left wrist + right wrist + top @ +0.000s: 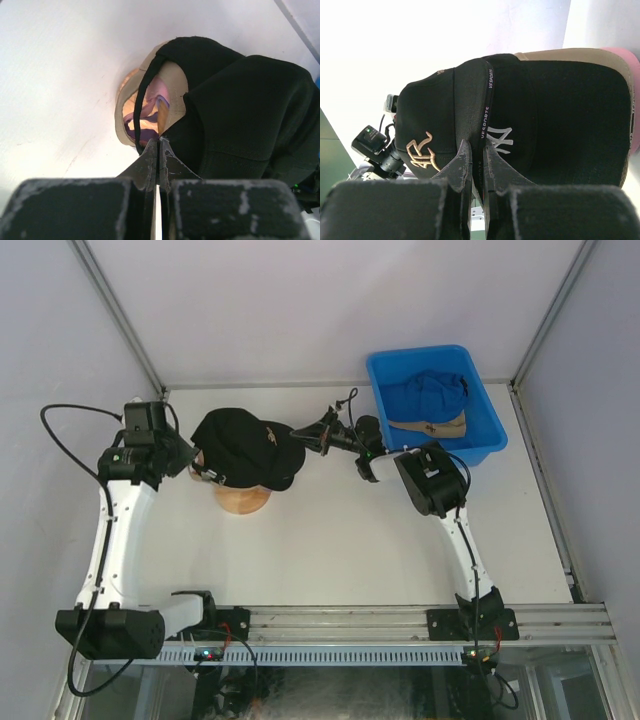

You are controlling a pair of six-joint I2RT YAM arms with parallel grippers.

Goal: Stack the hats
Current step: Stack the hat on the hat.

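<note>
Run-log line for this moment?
left gripper: jaws shut, at black hat rear | right gripper: jaws shut on its front edge | blue hat: in blue bin

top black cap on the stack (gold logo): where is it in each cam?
Top external: the black cap sits left of centre, over the wooden stand.
Left wrist: it fills the right half.
Right wrist: centre-left, gold logo facing the camera.
Shared landmark: the tan cap under it, its edge showing in both wrist views.
</note>
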